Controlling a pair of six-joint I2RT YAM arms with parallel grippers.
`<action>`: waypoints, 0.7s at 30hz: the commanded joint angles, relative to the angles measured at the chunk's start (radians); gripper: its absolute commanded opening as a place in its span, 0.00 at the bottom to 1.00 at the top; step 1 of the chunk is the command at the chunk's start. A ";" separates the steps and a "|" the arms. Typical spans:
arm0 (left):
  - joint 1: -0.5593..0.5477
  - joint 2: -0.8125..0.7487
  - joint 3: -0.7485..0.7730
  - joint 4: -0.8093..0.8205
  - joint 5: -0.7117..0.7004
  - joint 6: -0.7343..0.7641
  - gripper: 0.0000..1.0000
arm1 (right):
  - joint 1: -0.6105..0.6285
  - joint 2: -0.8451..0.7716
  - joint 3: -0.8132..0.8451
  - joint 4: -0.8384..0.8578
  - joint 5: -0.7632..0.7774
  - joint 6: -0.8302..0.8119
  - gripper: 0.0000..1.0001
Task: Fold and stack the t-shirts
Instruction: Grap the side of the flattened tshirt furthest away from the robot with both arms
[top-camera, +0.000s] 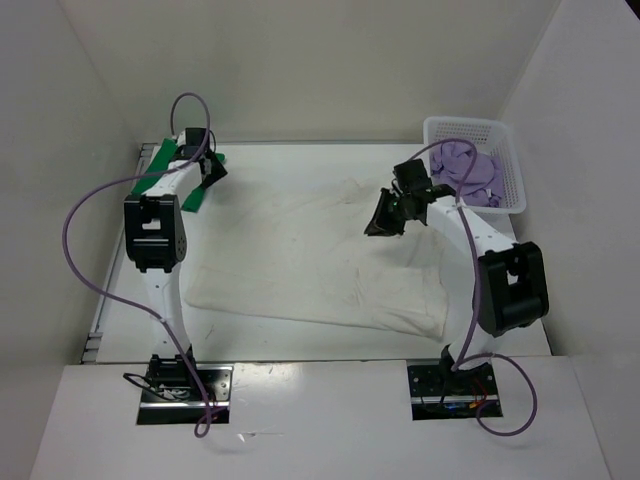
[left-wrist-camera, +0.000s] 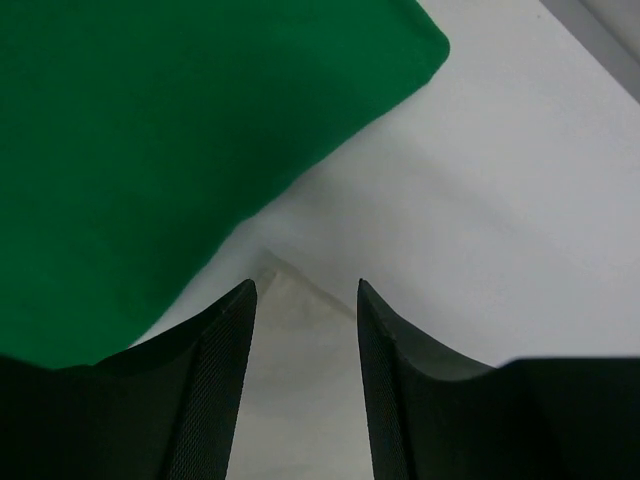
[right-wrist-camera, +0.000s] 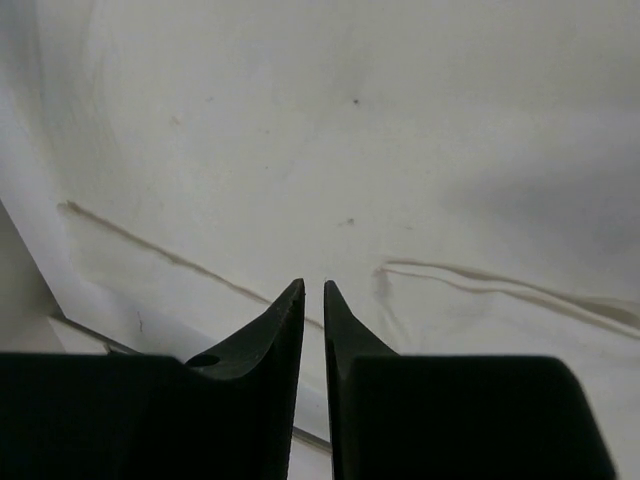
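Observation:
A white-cream t-shirt (top-camera: 310, 260) lies spread across the middle of the table, its far part folded over. A bright green t-shirt (top-camera: 160, 162) lies at the back left corner, partly under the left arm. My left gripper (top-camera: 212, 178) hovers at its edge. In the left wrist view the left gripper (left-wrist-camera: 305, 285) is open, a corner of white cloth (left-wrist-camera: 300, 340) lying under the gap and the green t-shirt (left-wrist-camera: 150, 130) just beyond. My right gripper (top-camera: 383, 222) hangs over the white t-shirt's right side. Its jaws (right-wrist-camera: 312, 285) stand a narrow crack apart with nothing between them, above the white cloth (right-wrist-camera: 350, 130). The light purple t-shirt (top-camera: 470, 170) sits bunched in the basket.
A white plastic lattice basket (top-camera: 465, 124) stands at the back right corner. White walls close in the table on the left, back and right. Purple cables loop off both arms.

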 joint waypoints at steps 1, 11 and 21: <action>0.002 0.041 0.072 -0.028 -0.056 0.082 0.53 | -0.048 0.038 0.063 0.053 -0.039 -0.035 0.19; 0.002 0.108 0.113 -0.068 -0.036 0.110 0.47 | -0.103 0.203 0.315 0.054 0.022 -0.055 0.32; -0.007 0.082 0.040 -0.015 0.015 0.110 0.19 | -0.132 0.571 0.796 0.023 0.324 -0.076 0.52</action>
